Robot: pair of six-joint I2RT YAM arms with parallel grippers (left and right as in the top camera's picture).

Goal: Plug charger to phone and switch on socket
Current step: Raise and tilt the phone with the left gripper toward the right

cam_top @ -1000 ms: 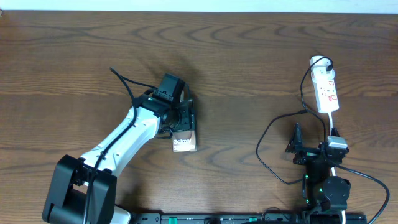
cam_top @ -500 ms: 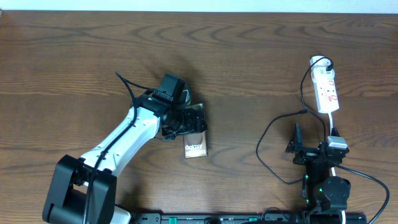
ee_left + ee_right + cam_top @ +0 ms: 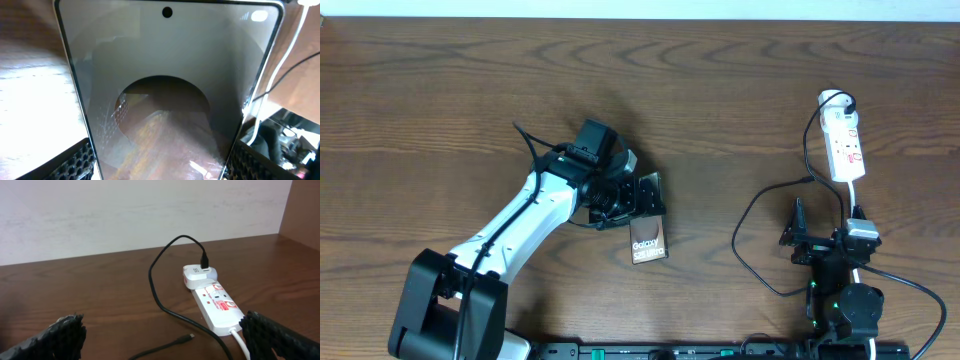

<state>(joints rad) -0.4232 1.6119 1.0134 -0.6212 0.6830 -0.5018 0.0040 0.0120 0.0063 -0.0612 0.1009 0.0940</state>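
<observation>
The charger plug tip lies loose well right of the phone, pointing toward the socket. The left gripper clamps the phone's far end. The right gripper, wide open and empty, sits much nearer the tip.

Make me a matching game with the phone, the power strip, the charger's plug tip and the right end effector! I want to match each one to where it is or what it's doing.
Things:
1. phone
2. power strip
3. charger's plug tip
4. right end effector

Places or states:
a. lying loose on the table, plugged into nothing
b. open wide, holding nothing
c. gripped by the left end effector
d. white with red marks, a white adapter plugged into its end

Pairs: 1-c, 2-d, 3-a, 4-b
</observation>
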